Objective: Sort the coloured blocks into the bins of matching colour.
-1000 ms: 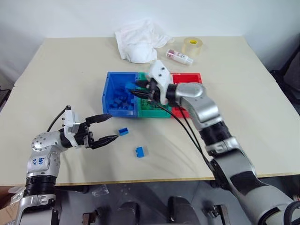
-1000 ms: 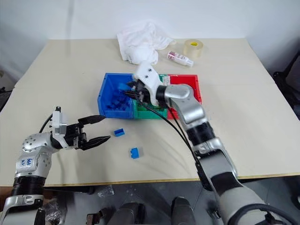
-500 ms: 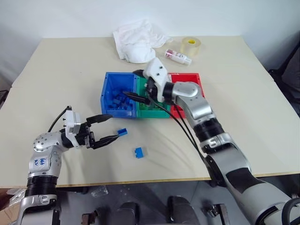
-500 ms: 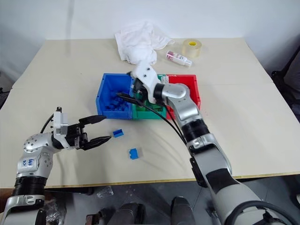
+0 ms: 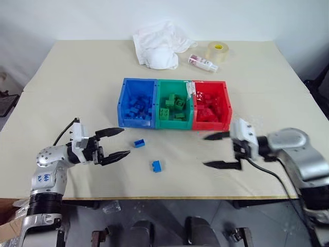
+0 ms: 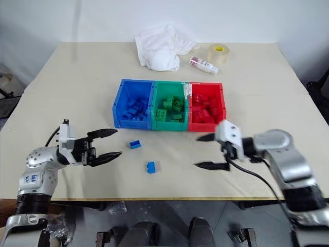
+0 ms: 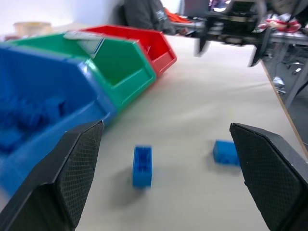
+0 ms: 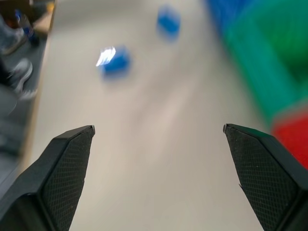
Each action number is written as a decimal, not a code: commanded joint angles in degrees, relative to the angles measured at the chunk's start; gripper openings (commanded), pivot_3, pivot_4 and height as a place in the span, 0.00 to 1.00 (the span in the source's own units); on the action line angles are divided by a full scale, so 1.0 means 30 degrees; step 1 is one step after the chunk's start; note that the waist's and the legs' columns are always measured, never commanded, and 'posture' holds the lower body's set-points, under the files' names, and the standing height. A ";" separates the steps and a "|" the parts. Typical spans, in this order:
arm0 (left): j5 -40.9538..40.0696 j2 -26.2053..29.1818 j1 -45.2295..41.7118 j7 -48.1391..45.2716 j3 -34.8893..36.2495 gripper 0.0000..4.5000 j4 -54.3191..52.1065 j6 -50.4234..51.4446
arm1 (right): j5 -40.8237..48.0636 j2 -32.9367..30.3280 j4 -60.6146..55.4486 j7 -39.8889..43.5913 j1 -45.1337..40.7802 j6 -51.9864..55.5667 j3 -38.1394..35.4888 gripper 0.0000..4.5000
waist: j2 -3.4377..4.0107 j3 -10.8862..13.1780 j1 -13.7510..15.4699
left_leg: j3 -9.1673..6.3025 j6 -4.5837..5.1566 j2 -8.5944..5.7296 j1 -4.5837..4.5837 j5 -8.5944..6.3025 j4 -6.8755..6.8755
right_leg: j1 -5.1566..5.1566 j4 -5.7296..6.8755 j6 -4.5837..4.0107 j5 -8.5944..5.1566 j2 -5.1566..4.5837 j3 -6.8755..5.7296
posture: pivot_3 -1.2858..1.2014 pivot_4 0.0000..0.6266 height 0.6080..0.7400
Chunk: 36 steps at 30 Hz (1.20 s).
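Three joined bins sit mid-table: a blue bin [image 5: 136, 103], a green bin [image 5: 174, 104] and a red bin [image 5: 210, 105], each holding several blocks of its own colour. Two blue blocks lie loose on the table in front of them, one [image 5: 138, 143] near the blue bin and one [image 5: 156, 165] closer to the front edge. My left gripper [image 5: 116, 142] stands open, level, just left of the nearer-bin block [image 7: 142, 165]. My right gripper [image 5: 216, 150] stands open and empty in front of the red bin, pointing left toward the loose blocks [image 8: 115, 60].
At the back of the table lie a crumpled white cloth [image 5: 160, 45], a small bottle [image 5: 202, 63] and a roll of tape [image 5: 218, 51]. The table's front edge [image 5: 169, 197] runs close below both grippers.
My right arm has swung out from over the blue and green bins, back and right, down to the table front by the red bin, and its fingers opened. The left gripper stayed put.
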 commanded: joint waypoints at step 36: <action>0.4066 0.0453 0.5294 0.7204 -0.4484 1.00 -1.2654 0.3499 | 0.3020 -0.0390 -0.0164 0.1364 0.0132 -0.1081 -0.2365 1.00 | 0.0021 0.0009 0.0548 | 0.0090 0.0005 0.0038 0.0018 -0.0003 -0.0013 | 0.0000 -0.0067 -0.0003 -0.0002 0.0008 0.0082 | 0.52 0.24 1.00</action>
